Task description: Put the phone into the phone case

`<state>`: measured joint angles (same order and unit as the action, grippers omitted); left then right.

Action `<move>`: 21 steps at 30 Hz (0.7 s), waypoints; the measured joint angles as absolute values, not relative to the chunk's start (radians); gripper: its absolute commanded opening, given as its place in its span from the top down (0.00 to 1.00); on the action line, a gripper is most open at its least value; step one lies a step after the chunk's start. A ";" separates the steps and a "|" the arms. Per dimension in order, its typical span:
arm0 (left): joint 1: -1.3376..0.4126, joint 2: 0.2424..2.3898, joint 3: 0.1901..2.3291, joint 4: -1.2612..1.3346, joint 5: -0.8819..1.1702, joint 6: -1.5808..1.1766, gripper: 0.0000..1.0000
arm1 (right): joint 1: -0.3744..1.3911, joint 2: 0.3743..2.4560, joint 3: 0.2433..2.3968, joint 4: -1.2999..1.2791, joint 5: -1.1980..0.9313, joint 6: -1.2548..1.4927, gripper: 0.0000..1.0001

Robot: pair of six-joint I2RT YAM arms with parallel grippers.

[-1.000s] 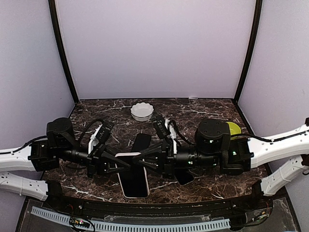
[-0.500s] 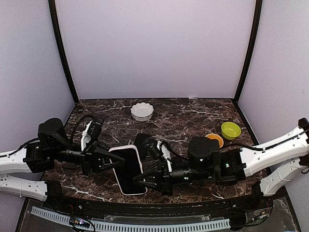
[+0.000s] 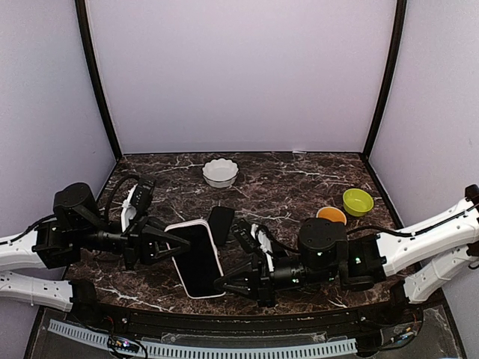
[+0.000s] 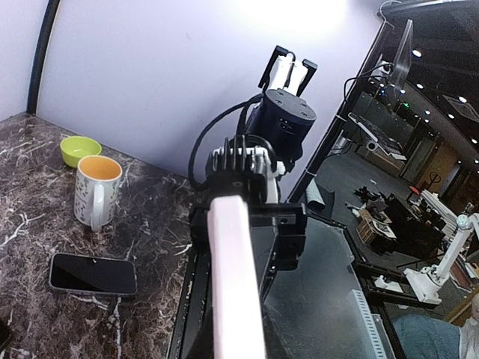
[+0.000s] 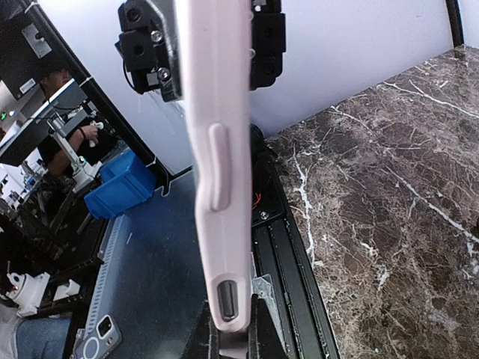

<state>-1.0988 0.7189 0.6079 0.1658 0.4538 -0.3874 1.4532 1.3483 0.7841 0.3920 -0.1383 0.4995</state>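
Note:
A pink phone case (image 3: 196, 258) with a dark upper face hangs tilted above the table's front, held from both ends. My left gripper (image 3: 171, 241) is shut on its left edge and my right gripper (image 3: 222, 285) on its near right corner. The right wrist view shows the case (image 5: 217, 172) edge-on, its corner pinched between my fingers. The phone (image 4: 93, 274) lies flat and black on the marble near the front edge; the top view hides it under my right arm. Whether the case holds anything I cannot tell.
A flat black slab (image 3: 221, 223) lies just beyond the case. A white bowl (image 3: 220, 172) stands at the back. A white mug with an orange inside (image 4: 97, 191) and a green bowl (image 3: 358, 200) stand at the right. A black rail (image 3: 239, 329) runs along the front edge.
The case has tilted a little. My arms have drawn apart. The right gripper stayed shut and slid down to the case's near right corner.

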 measured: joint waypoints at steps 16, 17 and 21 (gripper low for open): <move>-1.098 0.789 0.618 0.163 0.483 -0.376 1.00 | 1.446 1.348 0.861 0.325 -0.104 0.469 1.00; -1.098 0.798 0.619 0.166 0.492 -0.378 1.00 | 1.443 1.349 0.867 0.322 -0.101 0.465 1.00; -1.097 0.797 0.620 0.162 0.513 -0.398 0.68 | 1.433 1.354 0.869 0.328 -0.110 0.465 1.00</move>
<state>-1.0973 0.7971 0.6201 0.1623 0.5129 -0.3981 1.4326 1.3537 0.8692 0.3283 -0.1101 0.4648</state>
